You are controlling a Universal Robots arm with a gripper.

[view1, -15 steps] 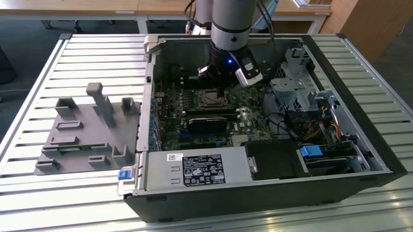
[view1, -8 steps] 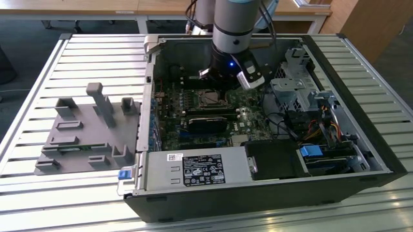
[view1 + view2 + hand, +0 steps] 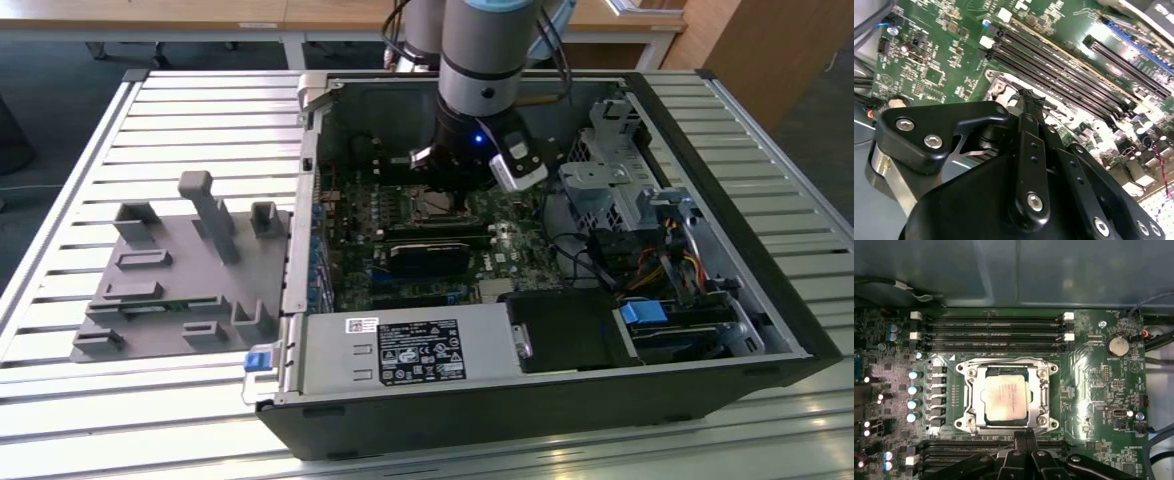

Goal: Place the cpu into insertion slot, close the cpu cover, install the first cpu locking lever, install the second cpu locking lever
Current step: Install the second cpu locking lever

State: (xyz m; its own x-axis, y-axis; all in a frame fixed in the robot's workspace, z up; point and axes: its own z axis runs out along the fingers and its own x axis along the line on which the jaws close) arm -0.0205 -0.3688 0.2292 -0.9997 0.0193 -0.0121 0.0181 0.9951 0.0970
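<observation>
Now | jaws pressed together, holding nothing | square silvery cpu (image 3: 1005, 397) seated under flat metal-framed cpu cover (image 3: 1006, 426)

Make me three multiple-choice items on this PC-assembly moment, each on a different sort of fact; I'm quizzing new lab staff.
1. Where is the cpu?
A. On the grey fixture outside the case
B. Inside the insertion slot on the motherboard
C. Between the gripper fingertips

2. What colour is the circuit board?
A. Green
B. Red
C. White

3. How does the cpu cover lie?
A. Standing upright, open
B. Removed from the board
C. Down flat around the cpu

Answers: 1 B, the first wrist view shows the chip seated in the socket. 2 A, the board is green in both wrist views. 3 C, the silver frame lies flat, the chip showing through its window.
</observation>
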